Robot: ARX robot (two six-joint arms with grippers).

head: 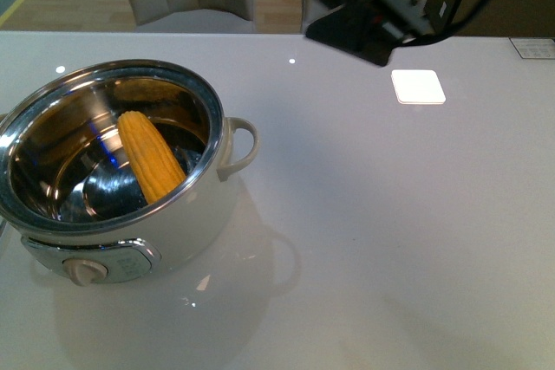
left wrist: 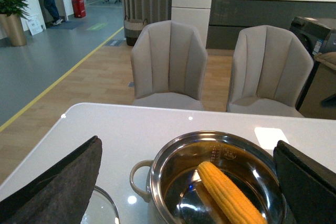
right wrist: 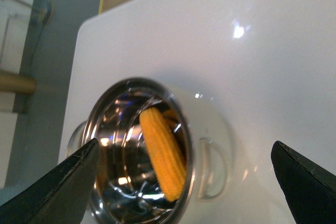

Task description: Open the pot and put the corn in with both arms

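Corn already inside the open pot, both grippers empty and spread wide.

The long yellow husked-free corn cob (head: 149, 155) leans inside the large round white electric pot with its shiny steel interior (head: 52, 223), its long axis running from about 11 o'clock at the bottom to 5 o'clock against the rim in the front view. No lid sits on the pot. The black right gripper (right wrist: 184, 182) hangs beyond and to the right of the pot with its jaws released, holding nothing; the black left gripper (left wrist: 189, 182) likewise gapes around it, empty. The right arm (head: 381, 6) sits at 1 o'clock from the pot, well apart. I judge the task essentially finished.
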